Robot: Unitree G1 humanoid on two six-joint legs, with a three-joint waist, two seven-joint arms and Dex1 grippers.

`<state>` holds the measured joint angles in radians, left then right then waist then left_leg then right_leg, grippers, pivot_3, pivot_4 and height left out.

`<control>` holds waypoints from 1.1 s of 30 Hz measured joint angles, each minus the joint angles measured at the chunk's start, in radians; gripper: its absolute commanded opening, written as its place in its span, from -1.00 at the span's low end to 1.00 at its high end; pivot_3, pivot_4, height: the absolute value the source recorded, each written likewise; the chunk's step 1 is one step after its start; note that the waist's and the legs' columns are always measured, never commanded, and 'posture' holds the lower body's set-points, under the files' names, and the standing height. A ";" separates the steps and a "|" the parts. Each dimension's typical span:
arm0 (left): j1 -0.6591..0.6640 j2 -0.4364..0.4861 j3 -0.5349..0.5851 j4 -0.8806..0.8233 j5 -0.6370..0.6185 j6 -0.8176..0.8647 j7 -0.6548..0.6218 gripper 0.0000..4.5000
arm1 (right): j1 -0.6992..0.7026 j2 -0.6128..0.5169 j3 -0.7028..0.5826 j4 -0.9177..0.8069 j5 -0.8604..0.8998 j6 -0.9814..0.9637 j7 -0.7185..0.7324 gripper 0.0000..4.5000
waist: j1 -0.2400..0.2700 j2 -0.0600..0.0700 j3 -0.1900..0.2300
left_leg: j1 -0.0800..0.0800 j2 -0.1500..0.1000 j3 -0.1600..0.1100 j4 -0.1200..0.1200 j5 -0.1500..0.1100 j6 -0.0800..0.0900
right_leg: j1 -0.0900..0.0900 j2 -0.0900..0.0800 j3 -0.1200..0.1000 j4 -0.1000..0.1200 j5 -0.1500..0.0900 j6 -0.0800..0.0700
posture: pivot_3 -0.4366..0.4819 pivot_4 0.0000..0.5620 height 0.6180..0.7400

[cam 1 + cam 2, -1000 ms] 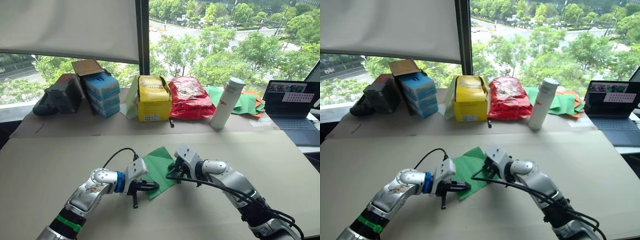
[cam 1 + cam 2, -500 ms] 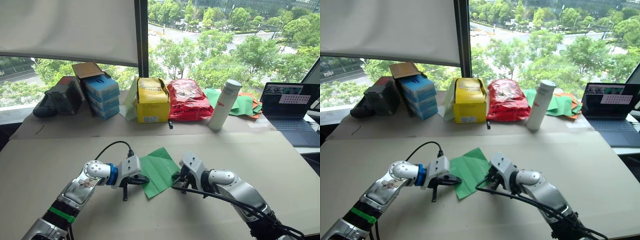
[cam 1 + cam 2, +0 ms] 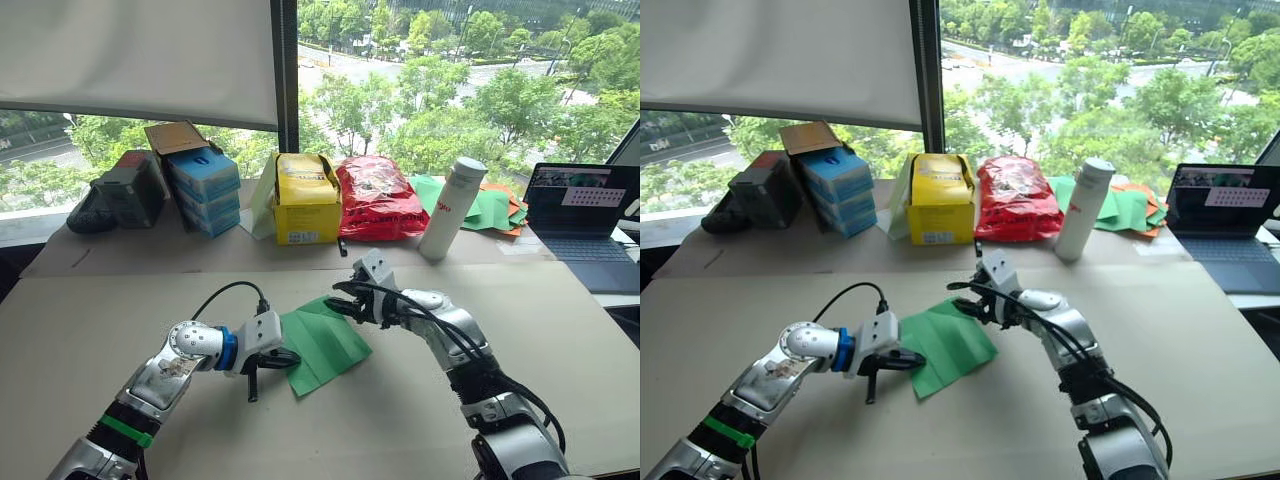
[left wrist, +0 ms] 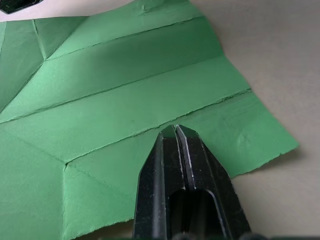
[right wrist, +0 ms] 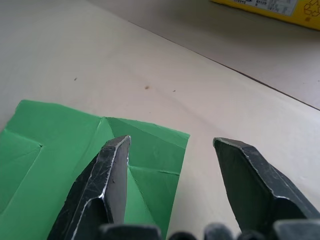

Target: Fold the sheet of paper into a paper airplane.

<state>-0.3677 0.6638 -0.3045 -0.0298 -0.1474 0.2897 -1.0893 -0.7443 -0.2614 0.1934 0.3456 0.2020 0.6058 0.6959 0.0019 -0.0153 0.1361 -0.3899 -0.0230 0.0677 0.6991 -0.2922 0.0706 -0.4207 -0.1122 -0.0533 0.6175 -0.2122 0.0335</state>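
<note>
stretching wide and pale, the table [image 3: 120, 300] carries the green sheet of paper [image 3: 322, 338], which lies opened flat near its middle, creased in long parallel lines and in diagonals at its far end, between the robot's two arms. along the window ledge behind stand a laptop [image 3: 583, 210], a red bag [image 3: 375, 197], a yellow box [image 3: 306, 196], a stack of blue boxes [image 3: 203, 188], a white bottle [image 3: 451, 207] and a heap of green and orange sheets [image 3: 492, 208], all well apart from the work.

the left gripper [image 4: 176, 131] has its two black fingers closed together with nothing between them, tips resting on the near part of the sheet beside a long crease, seemingly pinning it to the table. the right gripper [image 5: 170, 145] is spread apart over the sheet's far corner, one finger [image 5: 107, 172] above the paper and the other beyond its edge, over bare table.

the step in hand looks like refolding that far corner along its diagonal crease. done well, it calls for the left tips to hold the sheet steady while the right gripper takes just the corner's edge and turns it over along the existing line; a loose pin could let the thin paper slide or buckle off the crease.
</note>
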 measured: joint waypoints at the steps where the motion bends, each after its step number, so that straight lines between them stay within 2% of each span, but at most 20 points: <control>1: 0.000 0.000 0.000 -0.001 0.001 0.001 0.000 -1.00 | -0.027 0.003 0.000 0.047 -0.001 -0.012 0.019 0.30 | 0.000 0.000 0.000 | 0.000 0.000 0.000 0.000 0.000 0.000 | 0.000 0.000 0.000 0.000 0.000 0.000 | -0.05 -0.47 1.00; 7: 0.007 0.001 0.007 -0.005 0.001 0.003 0.000 -1.00 | -0.082 0.002 0.029 0.186 -0.026 -0.029 0.102 0.30 | -0.005 0.000 0.000 | 0.000 0.000 0.000 0.000 0.000 0.000 | 0.000 0.000 0.000 0.007 0.000 0.000 | -0.05 -0.47 1.00; 17: 0.023 0.004 0.019 -0.025 0.003 0.021 0.010 -1.00 | -0.093 0.033 0.039 0.215 -0.064 -0.066 0.138 0.30 | -0.019 0.000 0.000 | 0.001 0.001 0.000 0.000 0.001 -0.001 | 0.000 0.000 0.000 0.008 0.000 0.000 | -0.05 -0.47 1.00; 21: 0.023 0.004 0.019 -0.027 0.004 0.021 0.010 -1.00 | -0.087 0.050 0.033 0.216 -0.062 -0.067 0.146 -0.22 | -0.019 0.001 0.000 | 0.001 0.001 0.000 -0.001 0.001 -0.002 | -0.001 0.000 0.001 0.008 0.000 0.000 | -0.05 -0.47 1.00; 26: 0.023 0.004 0.019 -0.027 0.004 0.021 0.010 -1.00 | -0.082 0.054 0.030 0.217 -0.061 -0.067 0.154 -0.98 | -0.019 0.001 0.001 | 0.001 0.001 0.000 -0.001 0.001 -0.002 | -0.001 0.000 0.001 0.008 0.000 0.000 | -0.05 -0.47 1.00; 33: 0.023 0.004 0.019 -0.028 0.005 0.021 0.009 -1.00 | -0.062 0.052 0.023 0.196 -0.061 -0.073 0.155 -0.99 | -0.018 0.001 0.001 | 0.001 0.001 0.000 -0.001 0.001 -0.002 | -0.001 0.000 0.001 0.008 0.000 0.000 | -0.05 -0.47 1.00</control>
<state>-0.3449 0.6675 -0.2859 -0.0575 -0.1426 0.3103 -1.0799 -0.8062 -0.2098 0.2165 0.5420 0.1408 0.5324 0.8506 -0.0164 -0.0141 0.1367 -0.3891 -0.0224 0.0673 0.6984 -0.2914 0.0689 -0.4220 -0.1124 -0.0524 0.6257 -0.2123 0.0333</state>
